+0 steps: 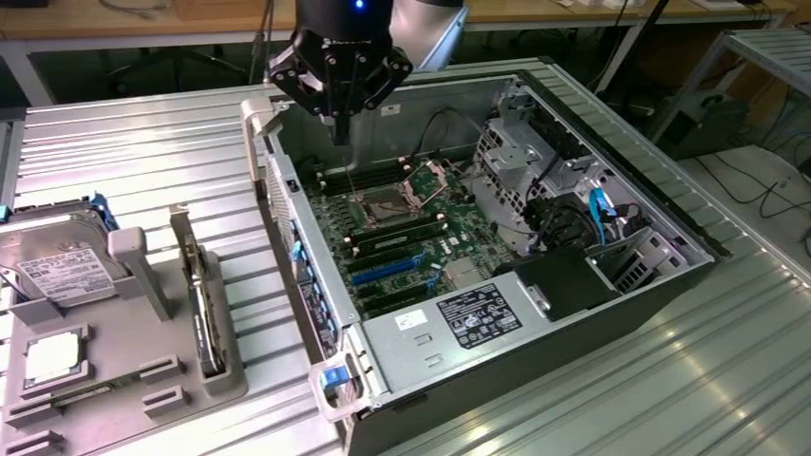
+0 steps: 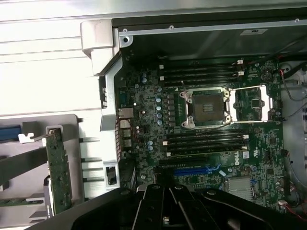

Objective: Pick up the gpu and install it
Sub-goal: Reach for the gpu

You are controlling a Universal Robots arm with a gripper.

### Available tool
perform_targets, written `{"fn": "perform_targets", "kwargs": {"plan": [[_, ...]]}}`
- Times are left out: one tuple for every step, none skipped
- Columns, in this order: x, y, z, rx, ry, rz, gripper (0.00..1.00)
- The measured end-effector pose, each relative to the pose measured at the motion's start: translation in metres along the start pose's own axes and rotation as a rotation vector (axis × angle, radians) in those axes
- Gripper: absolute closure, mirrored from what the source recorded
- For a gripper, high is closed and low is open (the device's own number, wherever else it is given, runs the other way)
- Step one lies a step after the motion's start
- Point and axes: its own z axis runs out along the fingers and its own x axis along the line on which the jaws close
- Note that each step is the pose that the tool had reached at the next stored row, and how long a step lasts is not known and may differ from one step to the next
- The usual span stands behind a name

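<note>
The gpu (image 1: 200, 309) stands on its edge in a slot of the grey holder (image 1: 152, 389) at the exterior view's left, outside the computer. In the wrist view its green board (image 2: 58, 170) shows beside the case wall. My gripper (image 1: 340, 128) hangs above the far corner of the open computer case (image 1: 533, 323), well away from the gpu. Its black fingers (image 2: 160, 203) are shut together with nothing between them. Below them lies the motherboard (image 2: 211, 143) with its blue card slot (image 2: 194, 170).
A silver hard drive (image 1: 57, 261) with a white label and a small square CPU chip (image 1: 53, 356) also sit in the grey holder. The open CPU socket (image 2: 206, 108) and memory sticks (image 2: 204, 72) fill the board. Cables and drive cages (image 1: 571, 209) crowd the case's right side.
</note>
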Motion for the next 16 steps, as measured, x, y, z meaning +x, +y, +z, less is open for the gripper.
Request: {"fn": "perform_targets", "kwargs": {"plan": [[0.001,-0.0001,0.0,0.0,0.0,0.0,0.89],[0.002,-0.0001,-0.0001,0.0001,0.0,0.0,0.89],[0.003,-0.0002,-0.0001,0.0001,0.0,0.0,0.89],[0.005,-0.0004,-0.0001,0.0,0.0,0.0,0.89],[0.006,-0.0004,-0.0002,0.0,0.0,0.0,0.89],[0.007,-0.0005,-0.0002,0.0,0.0,0.0,0.89],[0.008,-0.0006,-0.0002,0.0,0.0,0.0,0.89],[0.009,-0.0007,-0.0002,0.0,0.0,0.0,0.89],[0.01,-0.0008,-0.0003,0.0001,0.0,0.0,0.89],[0.011,-0.0008,-0.0003,0.0,-0.0001,0.0,0.89],[0.012,-0.0009,-0.0003,0.0,0.0,0.0,0.89],[0.013,-0.001,-0.0003,0.0,0.0,0.0,0.89],[0.013,-0.001,-0.0004,0.0,0.0,0.0,0.89],[0.015,-0.0011,-0.0004,0.0,0.0,0.0,0.89],[0.016,-0.0012,-0.0005,0.0,0.0,0.0,0.89],[0.018,-0.0013,-0.0005,0.0001,0.0,0.0,0.89]]}}
